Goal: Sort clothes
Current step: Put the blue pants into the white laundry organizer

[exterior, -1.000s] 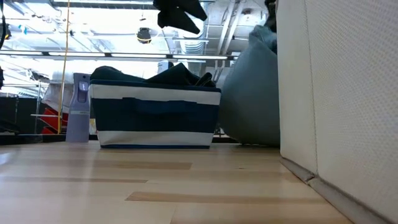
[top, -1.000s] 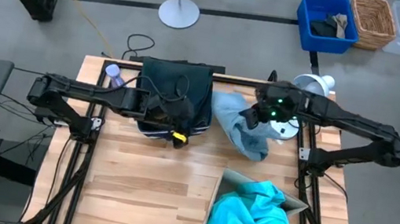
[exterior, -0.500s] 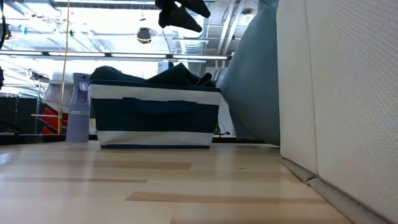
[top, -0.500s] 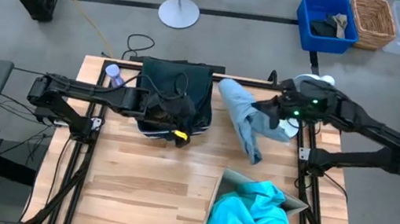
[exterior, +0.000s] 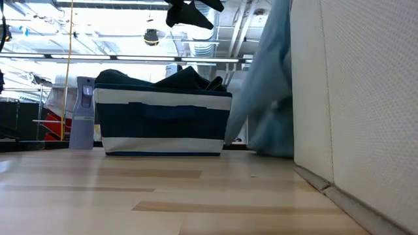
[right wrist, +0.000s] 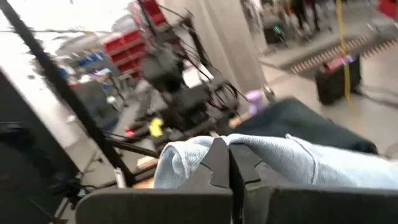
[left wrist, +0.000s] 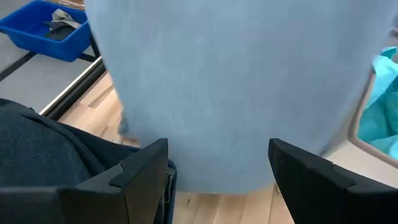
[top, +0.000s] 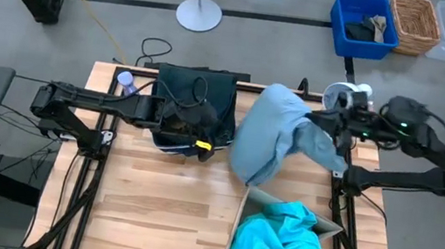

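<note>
My right gripper (top: 334, 126) is shut on the pale grey-blue garment (top: 266, 140), held high over the table's far right. In the low view the garment (exterior: 271, 85) hangs beside the beige fabric box (exterior: 356, 98). My left gripper (left wrist: 217, 168) is open and empty above the near right corner of the dark teal bin (top: 193, 111), which holds dark navy-teal clothes (top: 197, 90). The bright turquoise garment (top: 280, 243) lies in the beige box (top: 238, 224) at the near edge. A small black garment lies in the blue bin on the floor. My right gripper pinches a bunched fold of the garment's upper end (right wrist: 261, 155) between its two shut fingers (right wrist: 219, 163). The fingers come about level from the table's right side. The garment hangs spread below, its lower end (exterior: 271, 149) close to the tabletop; I cannot tell whether it touches.
A pale purple spray bottle (top: 127, 84) stands at the bin's far left. A white round object (top: 346, 95) sits at the table's far right corner. On the floor beyond are a blue bin (top: 363, 26) and a wicker basket (top: 416, 23). Bare wood (top: 158, 203) lies near left.
My right gripper has gone up and toward the table's right edge with the pale grey-blue garment. The garment already hung from the gripper, its lower end at the table; it has been drawn up and spread out, and now hangs long below the gripper.
</note>
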